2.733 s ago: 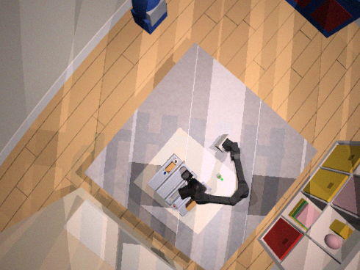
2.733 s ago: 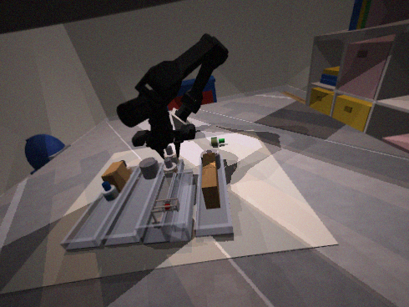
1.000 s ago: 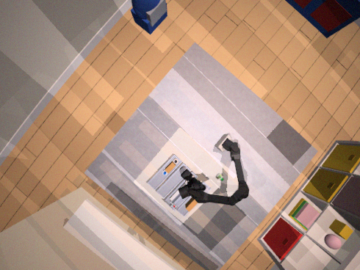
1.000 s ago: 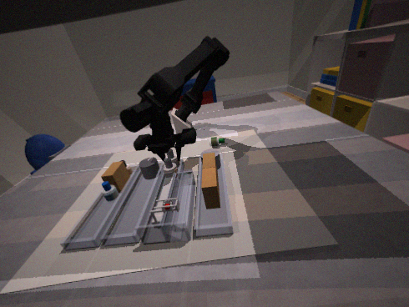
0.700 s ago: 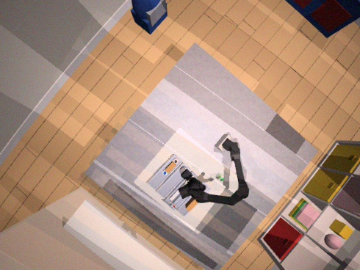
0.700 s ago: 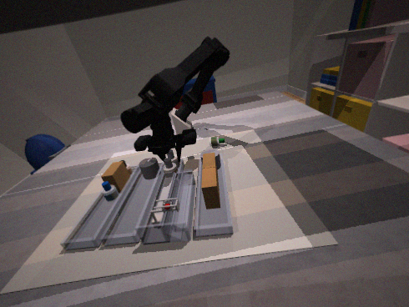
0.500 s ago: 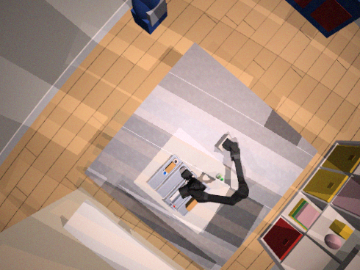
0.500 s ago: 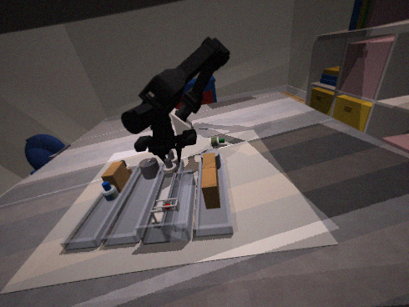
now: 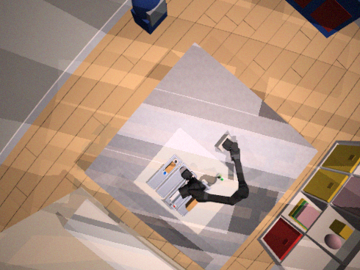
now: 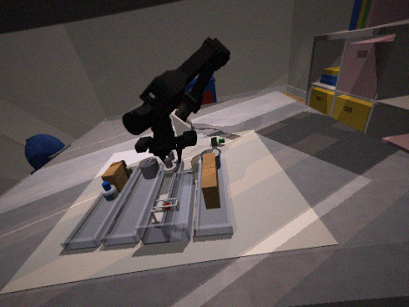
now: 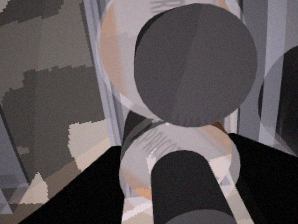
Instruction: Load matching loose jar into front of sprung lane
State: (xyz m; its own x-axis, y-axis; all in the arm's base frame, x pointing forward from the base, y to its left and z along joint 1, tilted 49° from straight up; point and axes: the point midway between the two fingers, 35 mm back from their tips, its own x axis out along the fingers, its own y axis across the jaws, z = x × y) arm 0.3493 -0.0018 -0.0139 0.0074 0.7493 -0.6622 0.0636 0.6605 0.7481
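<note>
My gripper points down and is shut on a pale jar with a narrow dark cap. Another pale jar, with a wider dark grey cap, stands just beyond it between the lane walls; its edge overlaps the held jar in the wrist view. Both carry printed labels and orange tints. The sprung lane is the clear-walled one below the gripper, with a pale frame and a red part farther along. The arm hides the held jar in the top view. Whether its base touches the lane floor or stop cannot be told.
A dark grey cylinder stands in the neighbouring lane. The outer lane holds a blue-capped jar and a brown block. Stacked-looking brown blocks fill the other outer lane. A green-capped jar lies beyond the lanes.
</note>
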